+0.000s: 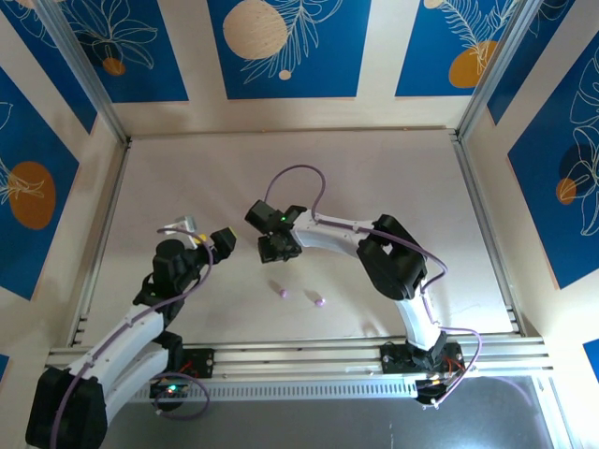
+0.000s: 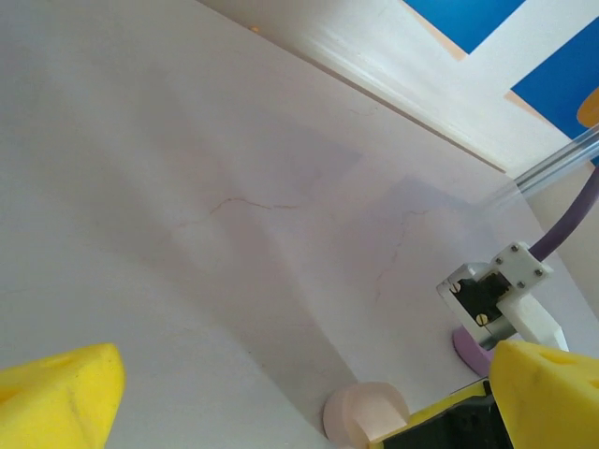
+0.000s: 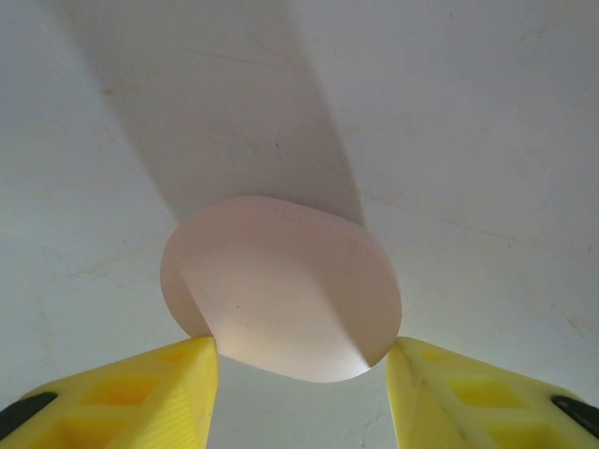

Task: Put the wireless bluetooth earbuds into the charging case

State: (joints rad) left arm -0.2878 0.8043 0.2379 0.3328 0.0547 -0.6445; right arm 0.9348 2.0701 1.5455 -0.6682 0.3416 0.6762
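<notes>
A pale pink oval charging case lies closed on the table. My right gripper is half open just over it, one yellow finger toward each side. The left wrist view shows the same case low down, with a purple rounded piece half hidden behind the right wrist. My left gripper stands wide open and holds nothing. From above, the left gripper faces the right gripper across a short gap. Two tiny earbuds lie nearer the arm bases: one light purple, one pale pink.
The pale tabletop is fenced by aluminium rails and blue patterned walls. A purple cable loops over the right arm. The right arm's elbow sits right of the earbuds.
</notes>
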